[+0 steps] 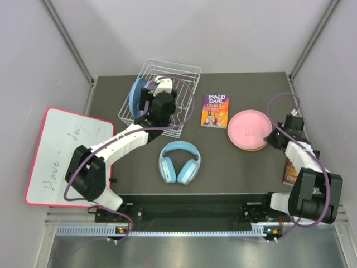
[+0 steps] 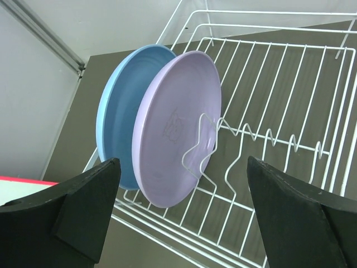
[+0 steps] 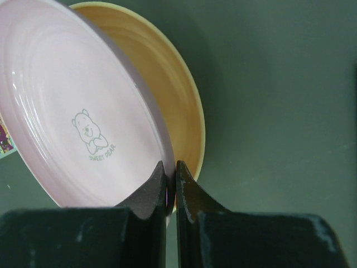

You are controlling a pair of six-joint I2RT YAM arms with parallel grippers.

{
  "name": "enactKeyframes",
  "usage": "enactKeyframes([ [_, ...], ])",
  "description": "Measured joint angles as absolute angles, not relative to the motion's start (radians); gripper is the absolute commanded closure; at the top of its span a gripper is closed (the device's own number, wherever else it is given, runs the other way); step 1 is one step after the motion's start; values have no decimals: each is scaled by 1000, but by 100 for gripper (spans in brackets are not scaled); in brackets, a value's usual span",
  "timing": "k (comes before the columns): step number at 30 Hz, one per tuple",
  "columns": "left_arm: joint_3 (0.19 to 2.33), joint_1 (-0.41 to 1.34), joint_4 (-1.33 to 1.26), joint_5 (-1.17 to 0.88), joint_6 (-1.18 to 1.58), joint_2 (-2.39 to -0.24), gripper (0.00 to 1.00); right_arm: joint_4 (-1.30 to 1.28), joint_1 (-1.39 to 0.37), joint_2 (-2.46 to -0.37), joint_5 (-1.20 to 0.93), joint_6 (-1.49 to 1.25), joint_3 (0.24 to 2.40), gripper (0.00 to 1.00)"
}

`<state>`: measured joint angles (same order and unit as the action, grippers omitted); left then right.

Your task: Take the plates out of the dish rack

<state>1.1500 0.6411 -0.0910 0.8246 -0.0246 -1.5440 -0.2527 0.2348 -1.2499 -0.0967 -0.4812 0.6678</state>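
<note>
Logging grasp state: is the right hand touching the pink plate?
Touching. In the right wrist view, the right hand has its fingers pinched on the rim of the pink plate, which runs in between the fingertips.

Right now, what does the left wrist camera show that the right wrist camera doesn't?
Only the left wrist view: a lilac purple round plastic plate and a light blue round plastic plate standing on edge side by side in the white wire dish rack, with the left gripper open before them. Only the right wrist view: the right gripper shut on the rim of a pink round plastic plate, over an orange-yellow round plastic plate. Both: the dark table.
</note>
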Motion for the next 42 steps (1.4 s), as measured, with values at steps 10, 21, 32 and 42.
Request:
enactKeyframes([
  [10, 1150, 615, -117, 836, -24, -1567, 1, -220, 238, -1332, -133, -472, 671, 42],
  [21, 1150, 574, -125, 836, -17, -1582, 1, -288, 238, -1247, -75, -428, 697, 21],
  [32, 1156, 478, -158, 822, -23, -1649, 12, -369, 239, -1021, -27, -400, 753, 20],
  [42, 1209, 420, -167, 821, -22, -1726, 45, -413, 239, -1008, -34, -401, 753, 20],
])
